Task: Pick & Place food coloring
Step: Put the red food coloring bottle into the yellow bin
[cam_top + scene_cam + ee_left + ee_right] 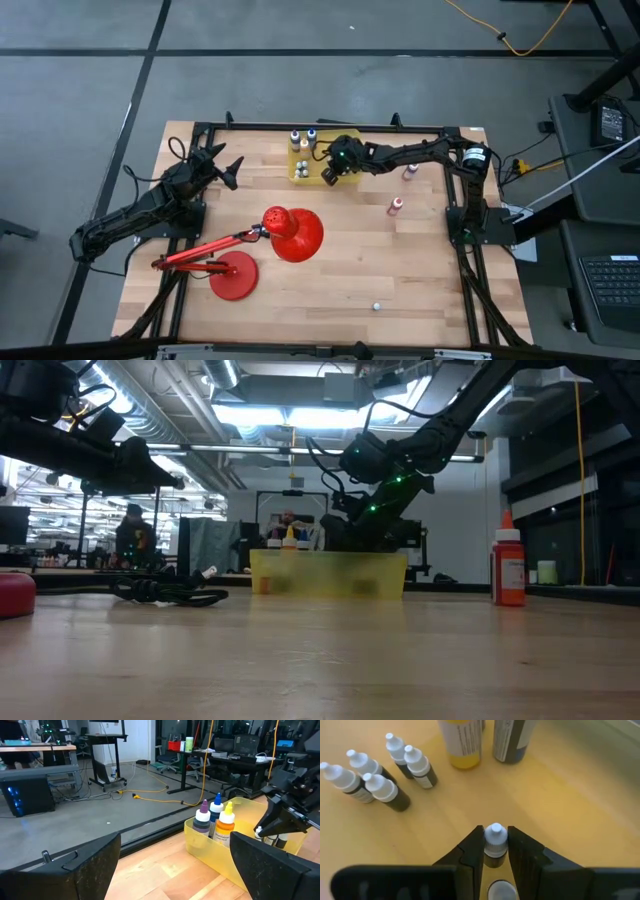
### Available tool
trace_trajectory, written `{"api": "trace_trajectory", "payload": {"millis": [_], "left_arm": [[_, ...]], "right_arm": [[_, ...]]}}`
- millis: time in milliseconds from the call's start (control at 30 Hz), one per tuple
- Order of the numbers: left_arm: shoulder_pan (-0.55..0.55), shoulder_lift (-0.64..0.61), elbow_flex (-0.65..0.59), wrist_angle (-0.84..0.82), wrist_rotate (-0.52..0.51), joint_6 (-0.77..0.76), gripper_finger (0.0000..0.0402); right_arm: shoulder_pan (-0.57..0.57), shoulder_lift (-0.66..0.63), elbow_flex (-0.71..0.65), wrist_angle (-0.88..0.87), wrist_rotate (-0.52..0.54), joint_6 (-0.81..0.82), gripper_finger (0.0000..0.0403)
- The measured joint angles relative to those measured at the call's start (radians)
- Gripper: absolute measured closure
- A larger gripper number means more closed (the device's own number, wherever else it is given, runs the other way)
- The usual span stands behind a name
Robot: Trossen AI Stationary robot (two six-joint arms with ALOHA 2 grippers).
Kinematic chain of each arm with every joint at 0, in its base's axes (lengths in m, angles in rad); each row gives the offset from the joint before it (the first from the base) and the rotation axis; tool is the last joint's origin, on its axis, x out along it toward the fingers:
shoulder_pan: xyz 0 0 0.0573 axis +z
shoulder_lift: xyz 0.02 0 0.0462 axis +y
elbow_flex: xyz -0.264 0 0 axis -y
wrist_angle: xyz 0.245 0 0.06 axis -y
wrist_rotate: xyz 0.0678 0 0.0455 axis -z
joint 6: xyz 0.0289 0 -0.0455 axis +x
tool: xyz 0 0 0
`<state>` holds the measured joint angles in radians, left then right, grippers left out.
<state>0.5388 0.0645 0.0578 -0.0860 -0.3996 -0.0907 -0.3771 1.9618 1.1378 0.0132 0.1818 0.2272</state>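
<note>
My right gripper (495,851) is pinched on a small bottle (495,840) by its white cap, low inside the yellow bin (300,176). If I open carelessly (the grip is high), it may topple against the bottles (380,770) nearby. My left gripper (228,168) waits wide open, well apart.

Two dark jointed arms, black cabling, small green lights.

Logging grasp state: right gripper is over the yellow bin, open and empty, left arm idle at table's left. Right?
Not empty. The right gripper is shut on a small white-capped bottle above the yellow bin, as the right wrist view shows. The left gripper does wait at the table's left.
</note>
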Motion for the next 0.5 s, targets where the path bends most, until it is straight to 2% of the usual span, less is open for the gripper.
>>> {"api": "trace_trajectory", "payload": {"millis": [500], "left_arm": [[0.0,0.0,0.0,0.0,0.0,0.0,0.0037]], "right_arm": [[-0.001,0.001,0.0,0.001,-0.02,0.002,0.0316]]}}
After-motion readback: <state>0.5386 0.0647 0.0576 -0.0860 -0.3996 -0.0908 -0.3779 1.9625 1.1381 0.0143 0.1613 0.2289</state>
